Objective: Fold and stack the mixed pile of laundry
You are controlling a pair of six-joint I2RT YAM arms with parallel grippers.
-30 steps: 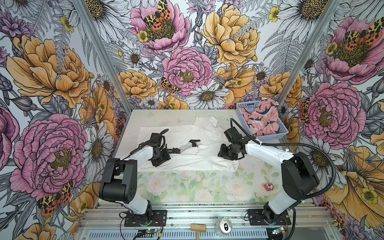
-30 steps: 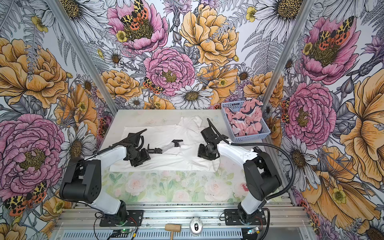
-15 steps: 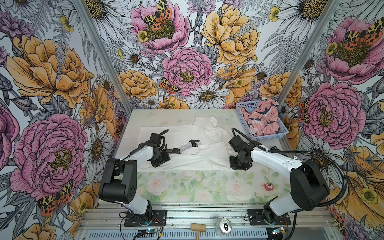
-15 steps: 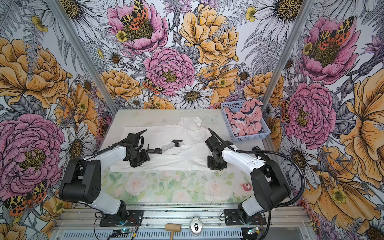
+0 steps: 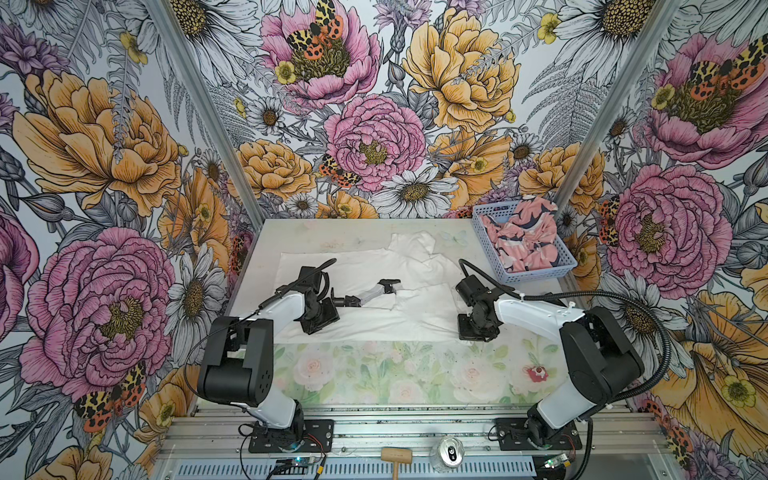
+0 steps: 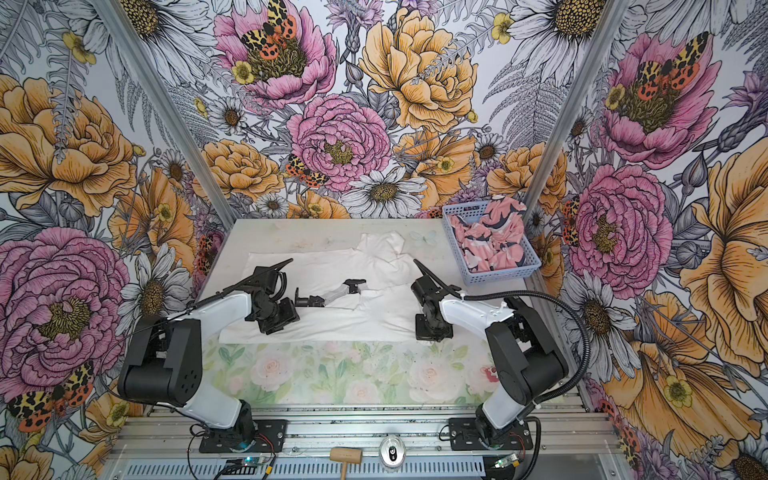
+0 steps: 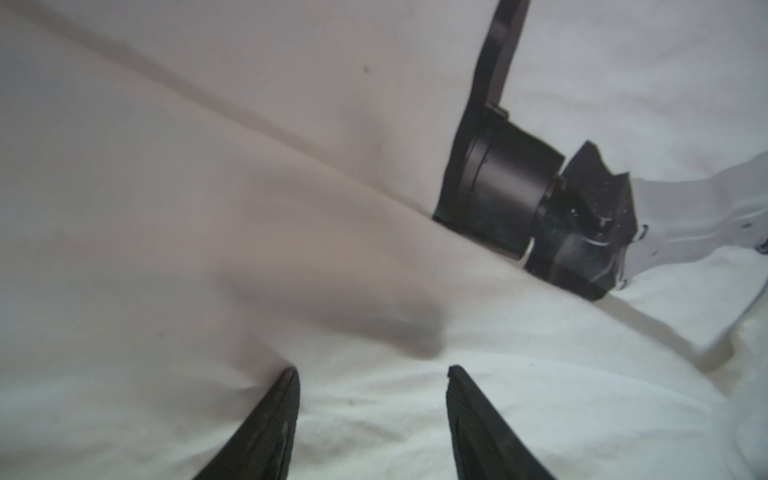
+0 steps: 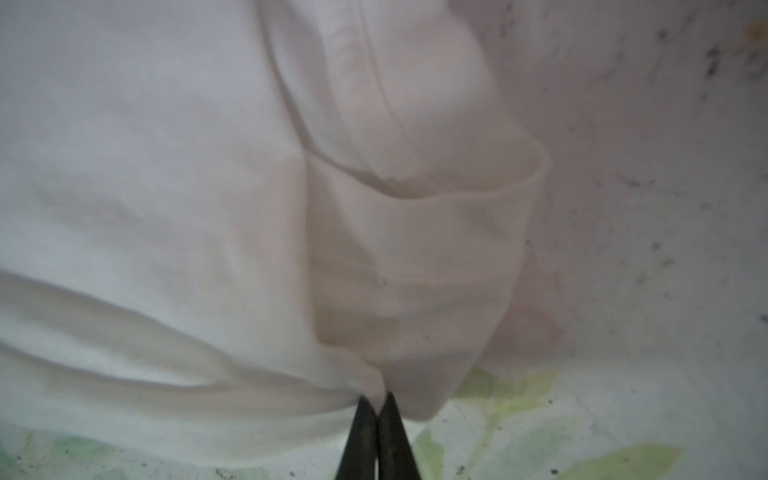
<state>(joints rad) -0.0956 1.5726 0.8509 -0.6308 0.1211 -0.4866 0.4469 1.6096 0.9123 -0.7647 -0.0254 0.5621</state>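
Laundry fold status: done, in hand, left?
Done: white T-shirt spread out on the table. In hand: right fingers pinch its near right corner; left fingers open over the cloth. Left: folding it, then the pink garment, crumpled in the basket; nothing stacked.

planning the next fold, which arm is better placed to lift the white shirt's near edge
Right, most likely. The right gripper is shut on the white T-shirt at its near right corner, while the left gripper is open over the shirt, holding nothing.
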